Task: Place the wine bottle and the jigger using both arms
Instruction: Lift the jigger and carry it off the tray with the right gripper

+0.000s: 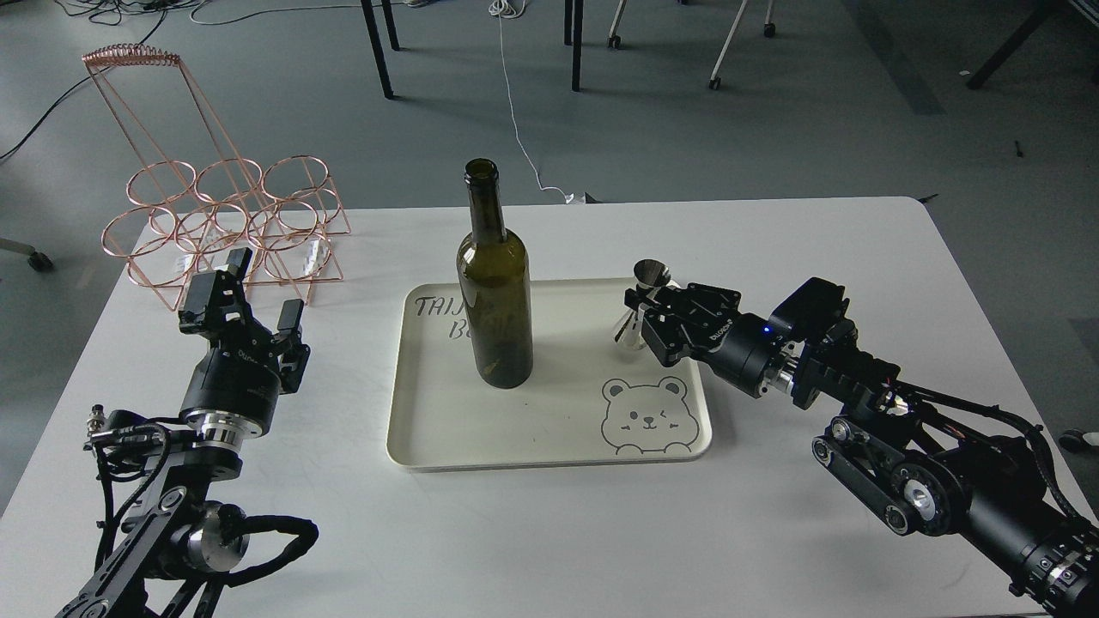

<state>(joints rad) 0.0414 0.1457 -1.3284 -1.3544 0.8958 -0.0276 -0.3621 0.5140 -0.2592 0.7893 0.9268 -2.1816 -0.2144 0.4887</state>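
Observation:
The tall dark green wine bottle (493,296) stands upright on the left half of the cream tray (515,429). My right gripper (646,307) is shut on the small silver jigger (642,302) at its waist and holds it lifted above the tray's right rear part. My left gripper (258,296) is open and empty over the table, left of the tray and well apart from the bottle.
A copper wire bottle rack (225,219) stands at the table's back left corner, just behind my left gripper. The tray bears a bear drawing (644,416) and lettering. Chair and table legs stand on the floor beyond the white table (549,532).

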